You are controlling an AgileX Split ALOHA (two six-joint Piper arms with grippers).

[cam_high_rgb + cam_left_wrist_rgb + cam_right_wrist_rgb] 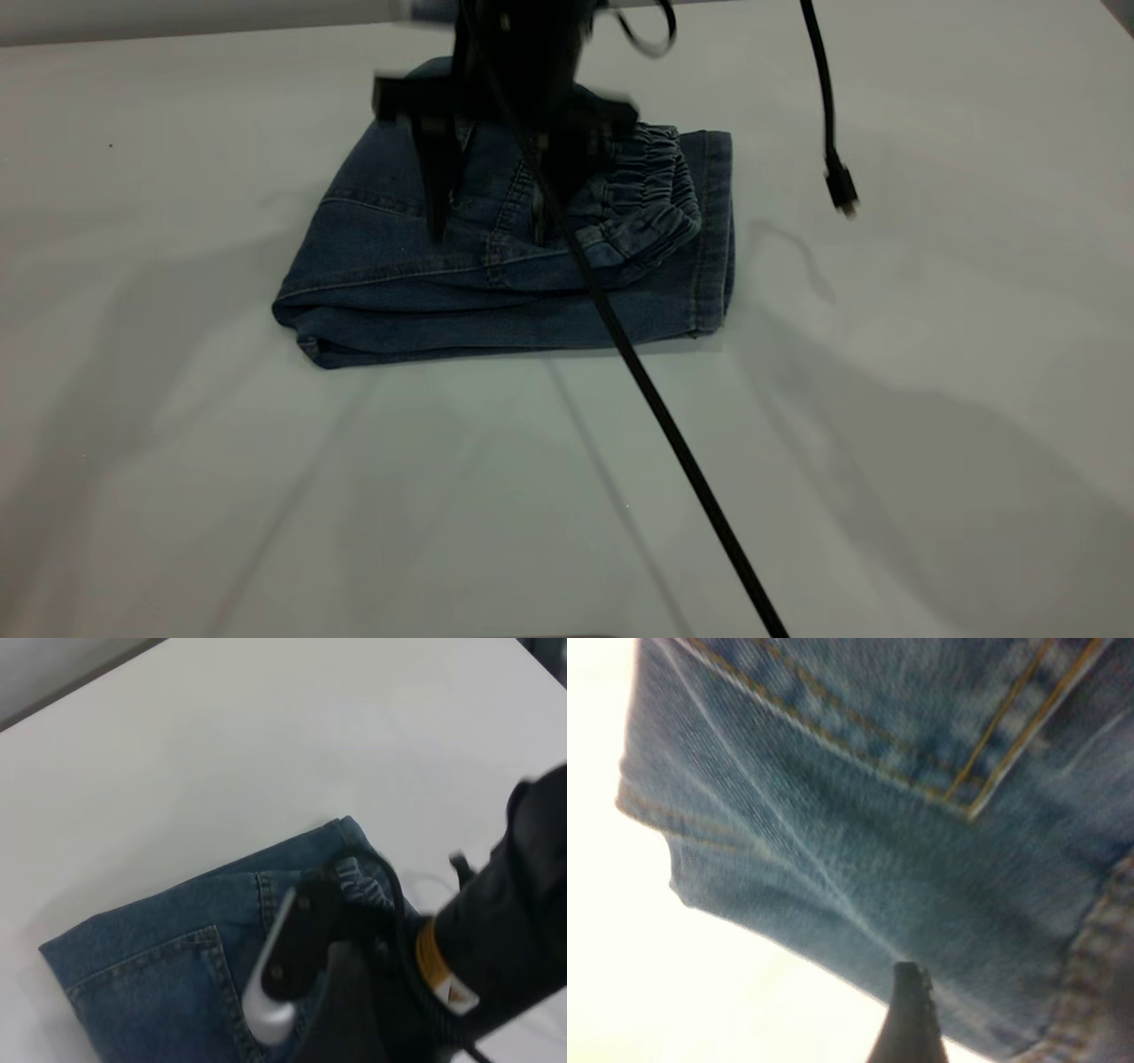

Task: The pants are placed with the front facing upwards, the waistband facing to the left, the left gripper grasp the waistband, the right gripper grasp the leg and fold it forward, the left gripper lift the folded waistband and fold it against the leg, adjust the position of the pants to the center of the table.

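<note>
The blue denim pants (399, 283) lie folded into a compact stack on the white table (177, 487). The gathered waistband (651, 190) rests on top toward the right, over the leg (713, 239) with its stitched hem. My right gripper (487, 235) hangs over the stack's top, open, its two dark fingers spread and pointing down at the denim. In the right wrist view one fingertip (911, 983) shows at the folded edge of the pants (859, 859). The left wrist view looks down on the pants (159, 974), the waistband (359, 881) and the right arm (496, 930).
A black cable (673, 425) runs diagonally from the gripper across the table's front. A second cable with a plug (840, 190) dangles at the right. Bare white table surrounds the pants on all sides.
</note>
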